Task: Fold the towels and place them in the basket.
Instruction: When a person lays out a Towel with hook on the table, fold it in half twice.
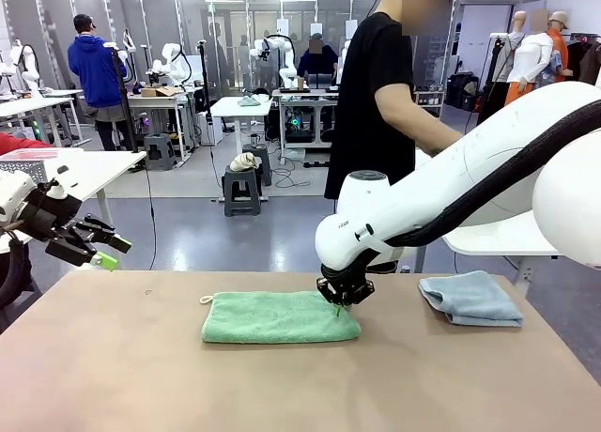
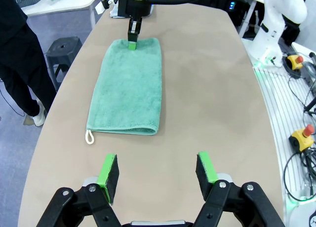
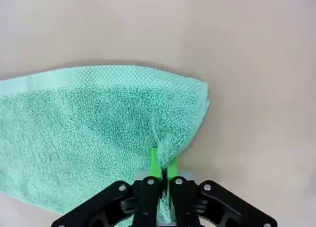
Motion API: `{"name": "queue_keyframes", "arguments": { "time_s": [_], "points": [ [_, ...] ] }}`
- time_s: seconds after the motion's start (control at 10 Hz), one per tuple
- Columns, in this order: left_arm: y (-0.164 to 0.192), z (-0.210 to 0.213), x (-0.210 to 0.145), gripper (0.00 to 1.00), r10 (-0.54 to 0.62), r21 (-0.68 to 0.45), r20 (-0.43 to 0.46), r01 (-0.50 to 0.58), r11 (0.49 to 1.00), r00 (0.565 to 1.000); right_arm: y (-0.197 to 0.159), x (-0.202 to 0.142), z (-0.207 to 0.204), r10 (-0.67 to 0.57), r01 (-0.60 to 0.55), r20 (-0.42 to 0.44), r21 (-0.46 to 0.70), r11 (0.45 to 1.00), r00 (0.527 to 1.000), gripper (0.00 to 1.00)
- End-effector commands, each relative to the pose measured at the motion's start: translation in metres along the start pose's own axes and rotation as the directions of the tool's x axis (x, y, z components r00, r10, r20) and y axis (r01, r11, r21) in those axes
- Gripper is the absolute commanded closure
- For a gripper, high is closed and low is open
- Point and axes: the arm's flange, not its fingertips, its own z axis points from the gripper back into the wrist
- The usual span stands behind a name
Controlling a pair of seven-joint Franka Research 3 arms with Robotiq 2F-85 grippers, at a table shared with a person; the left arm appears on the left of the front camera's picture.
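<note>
A mint green towel (image 1: 280,317) lies flat and folded in the middle of the tan table (image 1: 113,376). Its small white corner loop (image 1: 205,300) sticks out at the towel's 9 o'clock end. The right gripper (image 1: 340,305) points down at the towel's 3 o'clock end. Its jaws are pinched tight on the towel's edge, and the cloth bunches up a little between the green pads (image 3: 155,163).

The pale blue-grey towel (image 1: 470,298) sits folded on the table at 3 o'clock from the green towel, well apart from it.

The left gripper (image 1: 101,247) hangs in the air over the table's edge at 9 o'clock, well apart from both towels. Its 2 jaws stand wide and hold nothing, and its 2 green fingertips (image 2: 107,171) are far from each other.

A person in a black shirt (image 1: 371,103) stands at 12 o'clock, on the far side of the table.
</note>
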Motion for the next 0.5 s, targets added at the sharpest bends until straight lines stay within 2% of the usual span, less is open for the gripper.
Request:
{"name": "queue_keyframes", "arguments": {
  "time_s": [0.0, 0.1, 0.4],
  "points": [
    [-0.001, 0.002, 0.001, 0.2, -0.001, 0.003, -0.002, 0.001, 1.0, 1.0, -0.005, 0.0, -0.012, -0.015, 0.013, -0.029, -0.061, 0.998, 0.999, 1.0],
    [-0.001, 0.002, 0.001, 0.2, -0.001, 0.003, -0.002, 0.001, 1.0, 1.0, -0.011, 0.0, -0.01, -0.001, 0.001, 0.007, -0.063, 0.998, 1.0, 1.0],
    [-0.001, 0.002, 0.001, 0.2, -0.001, 0.003, -0.002, 0.001, 1.0, 1.0, -0.05, -0.003, -0.001, 0.035, -0.034, 0.014, -0.073, 0.997, 0.999, 1.0]
  ]
}}
